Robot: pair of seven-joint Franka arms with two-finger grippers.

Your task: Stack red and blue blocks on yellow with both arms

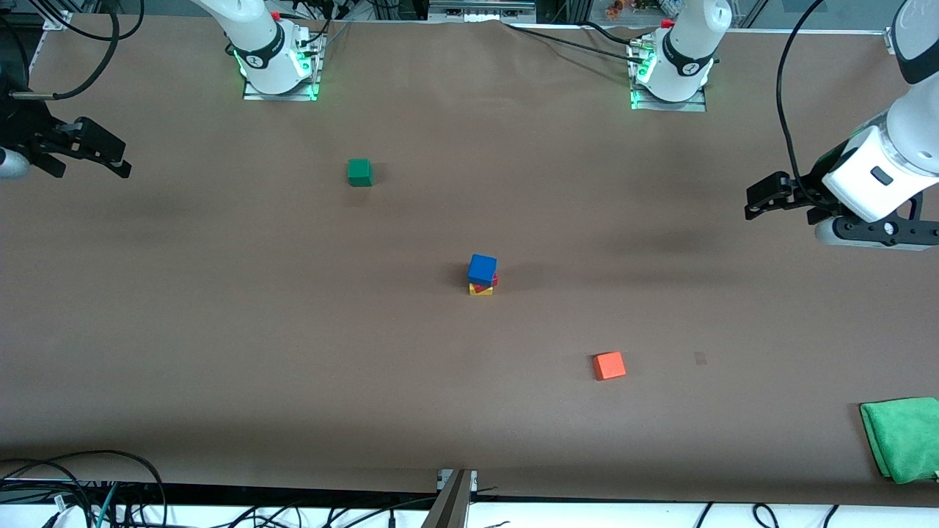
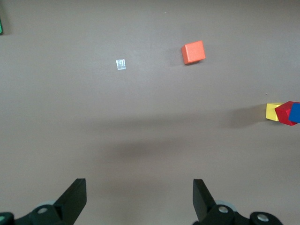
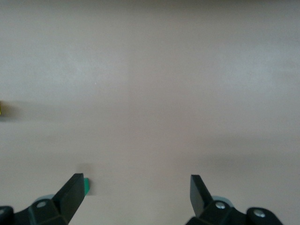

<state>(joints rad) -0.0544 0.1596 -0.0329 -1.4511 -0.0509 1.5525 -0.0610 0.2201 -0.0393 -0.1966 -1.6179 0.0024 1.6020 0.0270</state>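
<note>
**Red and blue blocks sit stacked on yellow; both arms pulled clear**

The red and blue blocks are piled on the yellow cube (image 1: pixel 480 290) near the middle of the table (image 1: pixel 220 330). The blue block (image 1: pixel 482 268) is on top, the red block (image 1: pixel 487 283) is sandwiched under it, and yellow is at the bottom, touching the table. The layers are not squared up: red shows turned relative to yellow, and blue is offset from the two below, which the left wrist view also shows. Nothing grips or touches the pile.

Judged from this, the stacking itself looks done; what may remain is only to confirm that the slightly twisted tower holds.

Around the stack, an orange cube (image 1: pixel 609 365) lies nearer the front camera, toward the left arm's end, well apart from the pile. A green cube (image 1: pixel 359 172) lies farther from the camera, toward the right arm's end. A green cloth (image 1: pixel 902 436) sits at the table's edge at the left arm's end.

The left gripper (image 1: pixel 755 199) hangs over the left arm's end of the table, fingers spread wide and empty. The right gripper (image 1: pixel 110 154) hangs over the right arm's end, fingers likewise wide and holding nothing. Both arms are moving slowly.
</note>
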